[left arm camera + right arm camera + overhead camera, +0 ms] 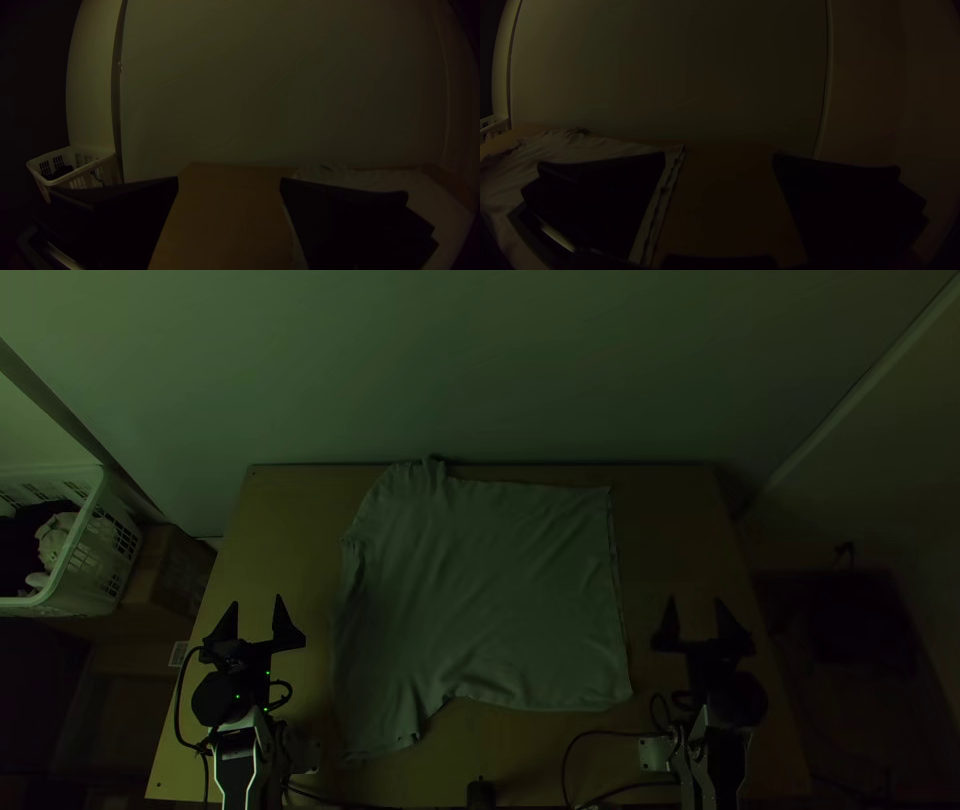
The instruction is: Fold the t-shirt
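Basket (100,560) — partly past top view's edge

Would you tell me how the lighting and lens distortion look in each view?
Top view: dim, the shirt readable; left wrist view: darker, table visible, corners black; right wrist view: darkest, fingers near silhouettes.

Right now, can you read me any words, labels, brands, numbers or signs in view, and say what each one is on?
None that I can read: no legible text on the t-shirt, the table or the laundry basket.
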Tool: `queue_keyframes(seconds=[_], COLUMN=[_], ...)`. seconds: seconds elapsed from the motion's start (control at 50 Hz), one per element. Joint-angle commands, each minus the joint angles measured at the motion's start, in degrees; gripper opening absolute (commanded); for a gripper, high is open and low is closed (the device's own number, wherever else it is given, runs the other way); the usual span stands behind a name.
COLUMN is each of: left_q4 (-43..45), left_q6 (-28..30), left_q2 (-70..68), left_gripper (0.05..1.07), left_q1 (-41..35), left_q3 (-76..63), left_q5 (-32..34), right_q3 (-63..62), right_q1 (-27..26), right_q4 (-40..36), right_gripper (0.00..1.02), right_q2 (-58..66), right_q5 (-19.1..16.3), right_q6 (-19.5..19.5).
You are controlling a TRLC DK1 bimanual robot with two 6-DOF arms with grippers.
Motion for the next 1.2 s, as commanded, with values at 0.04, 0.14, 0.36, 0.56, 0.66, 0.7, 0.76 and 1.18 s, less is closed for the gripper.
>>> queue_keyframes(seconds=[0.04,0.14,0.36,0.56,0.66,0.7,0.76,1.18], left_q4=[-1.1,-1.1,-1.1,-1.3,-1.7,-1.7,-1.7,-1.0], left_q6=[-0.6,-0.6,-0.6,-1.2,-1.3,-1.2,-1.3,-0.4], left_q2=[-0.1,-0.1,-0.1,-0.1,-0.1,-0.1,-0.1,-0.2], left_gripper=[1.03,1.03,1.03,1.03,1.03,1.03,1.03,1.03], left_q1=[-0.3,-0.3,-0.3,-0.3,-0.4,-0.6,-0.6,-0.2], left_q3=[-2.5,-2.5,-2.5,-2.5,-2.4,-2.5,-2.5,-2.2], left_q5=[0.3,0.3,0.3,1.0,2.4,2.4,2.4,1.6], right_q3=[-0.8,-0.8,-0.8,-0.8,-0.8,-0.8,-0.8,-0.7], right_q1=[0.4,0.4,0.4,0.4,0.4,0.4,0.3,1.1], right_q4=[-0.8,-0.8,-0.9,-0.9,-0.9,-0.9,-0.9,-0.9], right_gripper=[0.98,0.98,0.98,0.98,0.98,0.98,0.98,0.98], right_q2=[-0.3,-0.3,-0.3,-0.3,-0.3,-0.3,-0.3,-0.3], right_q5=[0.1,0.1,0.1,0.1,0.1,0.1,0.1,1.7], right_q6=[0.8,0.8,0.8,0.8,0.8,0.8,0.8,-1.2])
